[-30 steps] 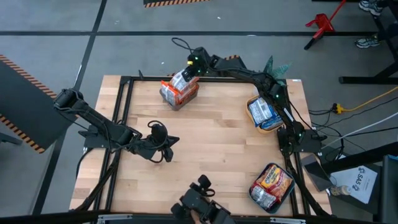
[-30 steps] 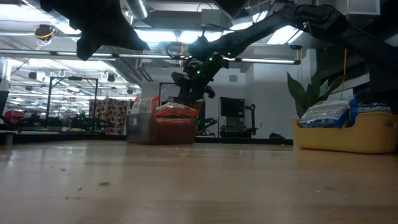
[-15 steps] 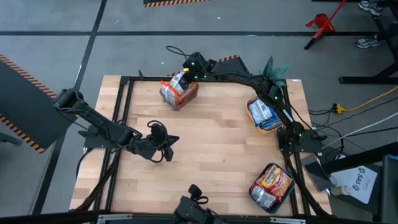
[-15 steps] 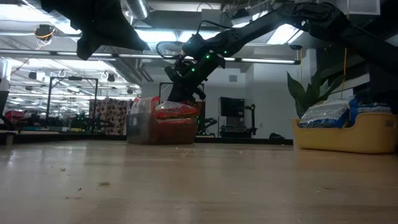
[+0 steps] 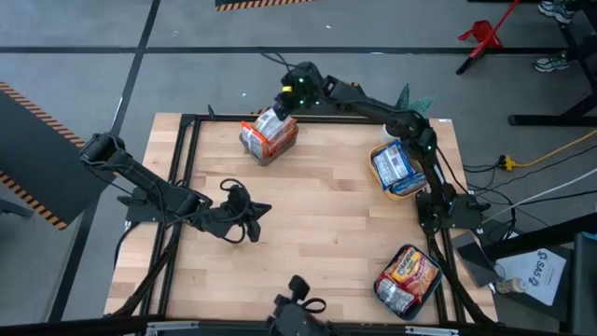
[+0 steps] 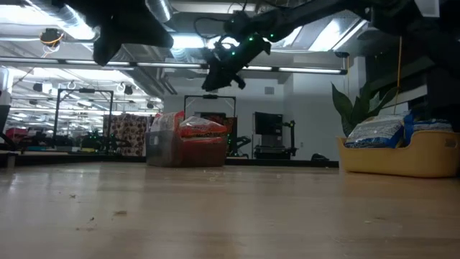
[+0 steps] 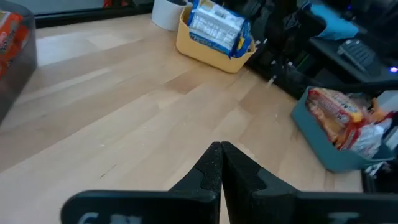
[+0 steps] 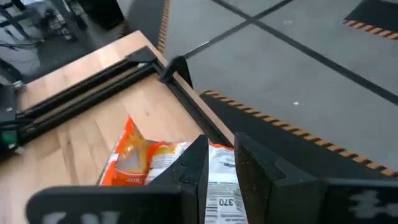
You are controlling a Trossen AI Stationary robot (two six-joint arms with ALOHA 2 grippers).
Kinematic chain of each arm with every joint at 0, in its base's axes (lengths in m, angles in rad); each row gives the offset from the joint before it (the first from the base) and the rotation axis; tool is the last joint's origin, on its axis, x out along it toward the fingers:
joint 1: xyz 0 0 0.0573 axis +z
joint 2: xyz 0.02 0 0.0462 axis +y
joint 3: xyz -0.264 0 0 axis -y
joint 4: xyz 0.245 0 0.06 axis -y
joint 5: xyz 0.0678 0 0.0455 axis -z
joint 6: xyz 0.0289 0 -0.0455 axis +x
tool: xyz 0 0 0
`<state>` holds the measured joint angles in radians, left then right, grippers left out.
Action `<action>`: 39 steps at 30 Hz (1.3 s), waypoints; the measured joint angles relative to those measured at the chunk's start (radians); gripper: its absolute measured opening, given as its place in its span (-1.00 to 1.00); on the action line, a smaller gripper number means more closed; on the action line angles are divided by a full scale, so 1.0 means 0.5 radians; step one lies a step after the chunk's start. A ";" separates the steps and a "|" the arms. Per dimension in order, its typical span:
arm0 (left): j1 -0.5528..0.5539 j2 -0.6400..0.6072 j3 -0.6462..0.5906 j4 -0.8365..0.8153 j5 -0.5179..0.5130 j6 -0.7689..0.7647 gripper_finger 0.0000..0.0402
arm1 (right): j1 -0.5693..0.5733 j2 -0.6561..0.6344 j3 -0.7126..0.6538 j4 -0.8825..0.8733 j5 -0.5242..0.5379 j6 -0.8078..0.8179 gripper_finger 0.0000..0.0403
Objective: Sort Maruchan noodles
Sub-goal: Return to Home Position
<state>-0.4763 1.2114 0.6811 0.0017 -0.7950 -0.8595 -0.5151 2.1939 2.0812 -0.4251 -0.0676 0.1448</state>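
The grey container (image 5: 264,152) at the table's far edge holds red-orange and white Maruchan packets (image 5: 270,129), also in the right wrist view (image 8: 140,158). My right gripper (image 5: 284,103) hovers above that container (image 6: 188,147), clear of it (image 6: 213,80); its fingers stand a little apart (image 8: 221,165) and hold nothing. My left gripper (image 5: 264,209) waits well above the left half of the table, shut and empty (image 7: 221,149). Blue-white packets (image 5: 394,168) lie in the yellow container (image 5: 413,189). Orange-yellow packets (image 5: 410,271) lie in the teal container (image 5: 390,304).
A black frame (image 5: 187,126) runs along the table's far and side edges. A green plant (image 5: 415,99) stands at the far right corner. Bare wood (image 5: 326,215) lies between the three containers. A dark device (image 5: 297,313) sits at the near edge.
My right gripper has risen out of the grey container and drawn slightly toward the far edge, now well above the packets. The packets stay in the container. The dark device at the near edge has shifted.
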 joint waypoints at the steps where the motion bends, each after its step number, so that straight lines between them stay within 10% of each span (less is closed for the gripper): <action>1: 0.000 0.000 0.000 0.030 0.000 0.001 -1.00 | -0.003 -0.015 -0.002 0.004 -0.086 0.000 -0.68; 7: 0.036 -0.194 0.194 0.307 0.105 0.714 -1.00 | 0.000 -0.392 -0.007 0.061 -0.801 -0.111 -0.68; 13: 0.160 -0.536 0.441 0.291 0.257 1.463 -1.00 | -0.038 -1.068 0.008 -0.386 -0.818 -0.628 -0.68; 18: 0.360 -0.876 0.416 0.134 0.505 1.521 -1.00 | -0.035 -1.501 -0.124 -0.892 -0.867 -0.958 -0.68; 24: 0.693 -1.176 0.317 -0.215 0.931 1.255 -1.00 | -0.215 -2.198 -1.083 -0.690 -0.829 -0.736 -0.68; 32: 0.932 -1.506 -0.050 -0.294 1.332 1.053 -1.00 | -0.231 -3.408 -2.776 0.440 -0.532 0.012 -0.68; 39: 1.021 -1.795 -0.438 -0.288 1.374 0.917 -1.00 | -0.227 -4.146 -3.562 0.723 -0.565 0.583 -0.68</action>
<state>0.0341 0.3140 0.4620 -0.1423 -0.1081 -0.4011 -0.6289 0.1211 0.3004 -0.0637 -0.3501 0.4362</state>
